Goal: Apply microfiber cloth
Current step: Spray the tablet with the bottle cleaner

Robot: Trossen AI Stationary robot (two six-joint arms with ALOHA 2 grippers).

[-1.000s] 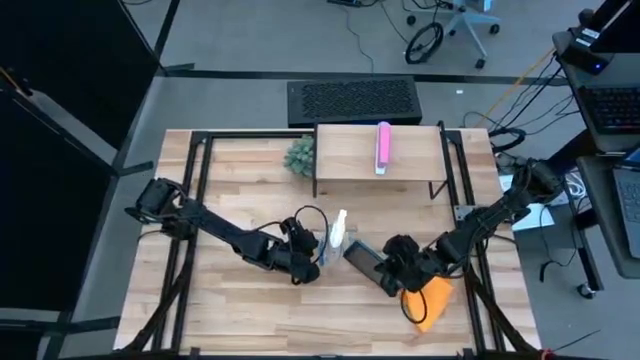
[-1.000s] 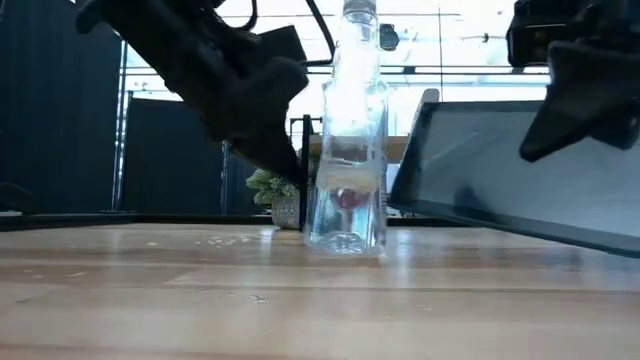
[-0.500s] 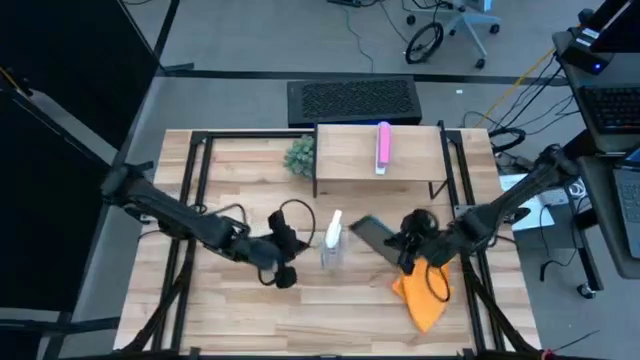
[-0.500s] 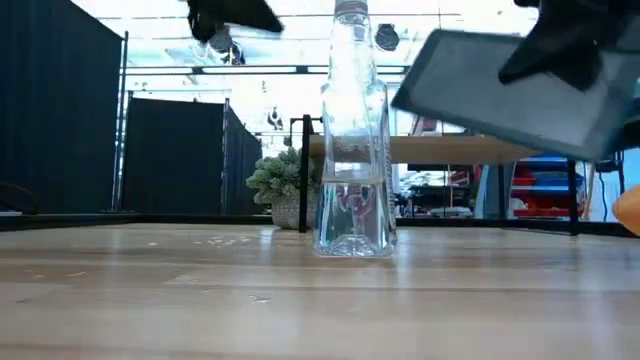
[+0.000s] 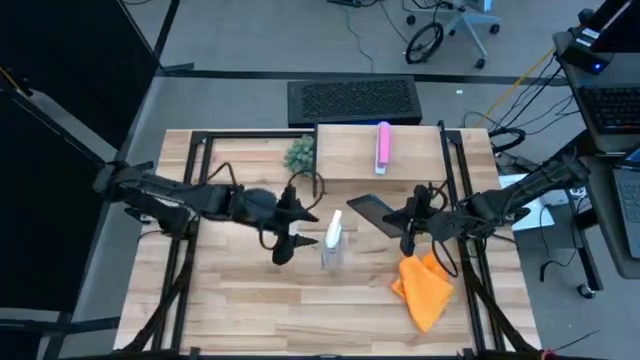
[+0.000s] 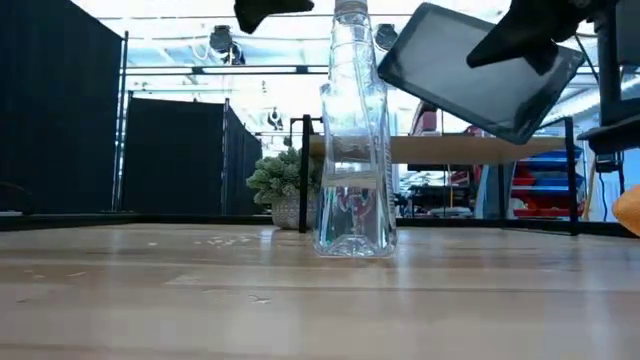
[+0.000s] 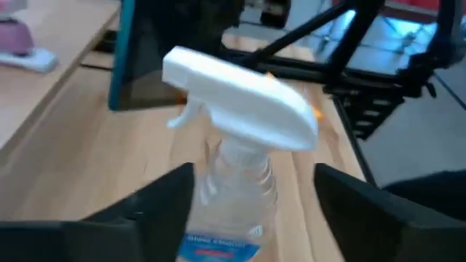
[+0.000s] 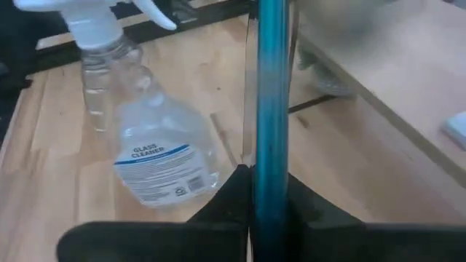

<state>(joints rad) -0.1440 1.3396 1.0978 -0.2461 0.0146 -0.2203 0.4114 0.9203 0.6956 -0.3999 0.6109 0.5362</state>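
The orange microfiber cloth [image 5: 425,290] lies crumpled on the table at the near right, with no gripper on it; its edge [image 6: 630,210] shows in the low view. A clear spray bottle [image 5: 333,240] stands upright on its base at mid-table. My left gripper [image 5: 290,235] hovers open just left of the bottle. In the left wrist view its fingers [image 7: 160,200] stand on either side of the bottle's neck [image 7: 237,171], apart from it. My right gripper [image 5: 408,228] is shut on a dark grey tablet [image 5: 372,212], held up right of the bottle. My right gripper pinches the tablet's thin edge [image 8: 271,171] between its two fingers, at the tablet's right end. The fingers come roughly level from the table's right. The tablet [image 6: 480,70] is lifted clear of the table, tilted, near the bottle's top.
A raised wooden shelf [image 5: 350,155] at the far middle carries a pink object [image 5: 383,147]. A small green plant [image 5: 300,153] stands left of the shelf. Black frame rails [image 5: 195,200] run along both table sides. Bare wood lies at the near left.
My left gripper has risen and opened beside the spray bottle. My right gripper has lifted the tablet from near the table and carried it up and toward the far edge, uncovering the orange cloth. The bottle has stayed put.
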